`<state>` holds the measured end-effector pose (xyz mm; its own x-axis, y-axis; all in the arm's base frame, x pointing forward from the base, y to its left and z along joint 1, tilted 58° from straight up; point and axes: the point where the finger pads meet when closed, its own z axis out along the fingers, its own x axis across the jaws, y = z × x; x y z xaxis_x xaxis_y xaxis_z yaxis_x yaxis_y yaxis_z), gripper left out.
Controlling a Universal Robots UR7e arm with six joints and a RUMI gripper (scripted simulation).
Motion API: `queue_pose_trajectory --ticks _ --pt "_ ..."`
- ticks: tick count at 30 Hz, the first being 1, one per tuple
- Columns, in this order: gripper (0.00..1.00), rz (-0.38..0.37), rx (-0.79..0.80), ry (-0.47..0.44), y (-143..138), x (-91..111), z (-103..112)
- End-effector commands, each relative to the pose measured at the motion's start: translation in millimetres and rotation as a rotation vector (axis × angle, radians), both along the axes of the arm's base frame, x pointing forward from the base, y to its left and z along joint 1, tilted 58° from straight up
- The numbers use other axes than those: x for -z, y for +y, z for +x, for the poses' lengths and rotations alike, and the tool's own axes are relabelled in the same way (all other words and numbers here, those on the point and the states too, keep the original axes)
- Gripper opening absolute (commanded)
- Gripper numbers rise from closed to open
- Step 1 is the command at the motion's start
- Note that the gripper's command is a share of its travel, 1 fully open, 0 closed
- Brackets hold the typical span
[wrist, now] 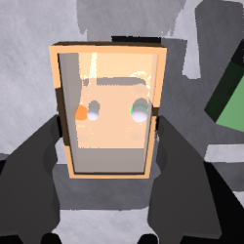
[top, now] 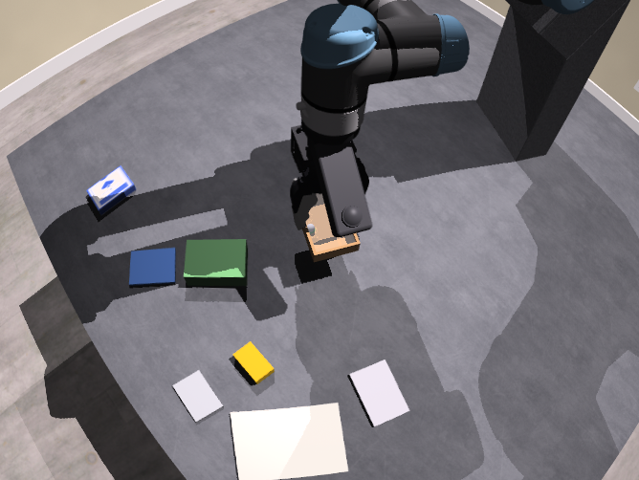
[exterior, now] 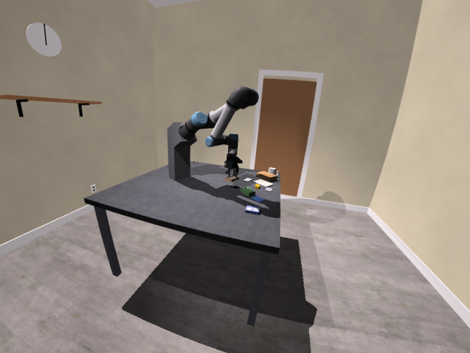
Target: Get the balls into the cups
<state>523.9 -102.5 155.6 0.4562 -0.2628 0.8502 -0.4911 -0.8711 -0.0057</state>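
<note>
Wrist view: gripper (wrist: pixel 108 128) squeezing wooden puzzle (wrist: pixel 109 168) mid-frame, large ball (wrist: pixel 140 115) at green cup (wrist: pixel 136 106), small ball (wrist: pixel 93 115) beside orange cup (wrist: pixel 80 113); next, probably tip gently left.

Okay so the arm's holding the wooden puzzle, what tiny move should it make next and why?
Probably a slight tilt toward the orange cup's side. The gripper clamps the puzzle by its long sides. The larger ball already sits on the green cup, while the smaller ball rests just beside the orange one, not in it.
</note>
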Motion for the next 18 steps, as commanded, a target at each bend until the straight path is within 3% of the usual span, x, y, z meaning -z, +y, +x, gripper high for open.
queue_pose_trajectory --ticks 1,11,18 --pt "0.44 0.004 -0.006 0.001 0.4 -0.8 -1.0" --pt "0.44 0.014 0.003 0.032 1.3 -3.7 1.5" --pt "0.44 0.01 -0.01 0.007 0.5 1.6 -1.5"
